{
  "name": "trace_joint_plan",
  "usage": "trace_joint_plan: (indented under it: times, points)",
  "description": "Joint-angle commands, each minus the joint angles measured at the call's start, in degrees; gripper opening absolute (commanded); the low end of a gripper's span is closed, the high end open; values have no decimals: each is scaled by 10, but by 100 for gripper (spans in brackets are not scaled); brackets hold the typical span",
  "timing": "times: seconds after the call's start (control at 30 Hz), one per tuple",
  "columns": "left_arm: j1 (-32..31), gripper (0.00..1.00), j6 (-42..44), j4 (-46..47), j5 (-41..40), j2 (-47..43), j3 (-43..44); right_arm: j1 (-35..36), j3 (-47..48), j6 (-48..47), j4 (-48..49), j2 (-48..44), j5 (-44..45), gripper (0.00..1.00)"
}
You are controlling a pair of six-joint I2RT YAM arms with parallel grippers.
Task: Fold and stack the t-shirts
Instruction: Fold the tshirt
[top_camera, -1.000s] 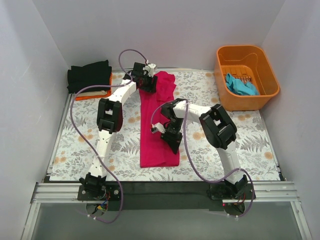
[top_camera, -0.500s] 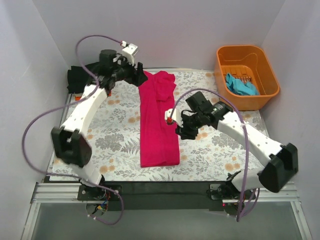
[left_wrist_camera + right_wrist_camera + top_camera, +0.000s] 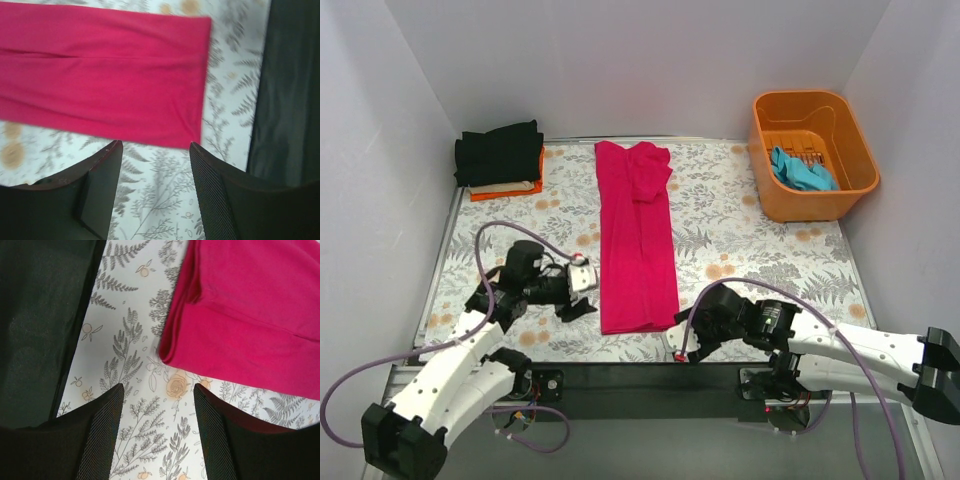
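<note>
The magenta-pink t-shirt (image 3: 636, 245) lies flat on the counter (image 3: 770, 230) as a long, narrow strip. It runs from the far edge toward the near edge, roughly midway between the left and right edges, and its far end is bunched. The left gripper (image 3: 582, 303) is just beside the strip's near left corner. In the left wrist view its fingers (image 3: 100, 190) are spread wide, with only patterned counter surface and the shirt's hem edge visible between them; they hold nothing. The right gripper (image 3: 677, 346) sits low just beside the strip's near right corner, close to the counter's near edge. In the right wrist view its fingers (image 3: 100, 435) are likewise spread wide and hold nothing, and the folded shirt corner lies just ahead of the tips. Whether either gripper touches the counter cannot be determined. A folded black t-shirt (image 3: 500, 152) rests on white and orange cloth in the far left corner. A teal-blue t-shirt (image 3: 802, 170) lies crumpled inside the orange basket (image 3: 860, 160) in the far right corner.
</note>
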Motion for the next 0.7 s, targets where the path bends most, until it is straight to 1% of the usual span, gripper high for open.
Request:
trace_joint_plan:
  times: [0.0, 0.03, 0.1, 0.13, 0.17, 0.2, 0.3, 0.4, 0.5, 0.57, 0.67]
  points:
    - [-68, 52, 118, -7, -16, -16, -41, 29, -40, -46, 128, 7, 35, 54]
    - [-104, 51, 119, 4, -31, -12, -52, 30, -41, -48, 131, 25, 30, 54]
    - [-138, 50, 114, 41, -71, -6, -82, 30, -33, -46, 142, 43, 19, 51]
    - [-166, 49, 108, 56, -86, 5, -89, 32, -29, -45, 145, 61, 20, 50]
    - [-181, 49, 100, 88, -101, 12, -97, 31, -23, -44, 152, 69, 27, 49]
    - [-202, 49, 93, 97, -117, 20, -98, 30, -22, -45, 155, 84, 29, 48]
    - [-232, 46, 76, 134, -134, 58, -102, 30, -35, -48, 166, 102, 25, 45]
    - [-248, 43, 69, 174, -159, 94, -115, 31, -48, -54, 186, 111, 27, 43]
    - [-254, 41, 78, 192, -161, 113, -125, 31, -51, -55, 191, 125, 31, 42]
    - [-255, 41, 85, 196, -157, 113, -134, 30, -58, -60, 196, 128, 24, 42]
    - [-258, 45, 97, 196, -160, 116, -146, 31, -66, -62, 205, 138, 19, 44]
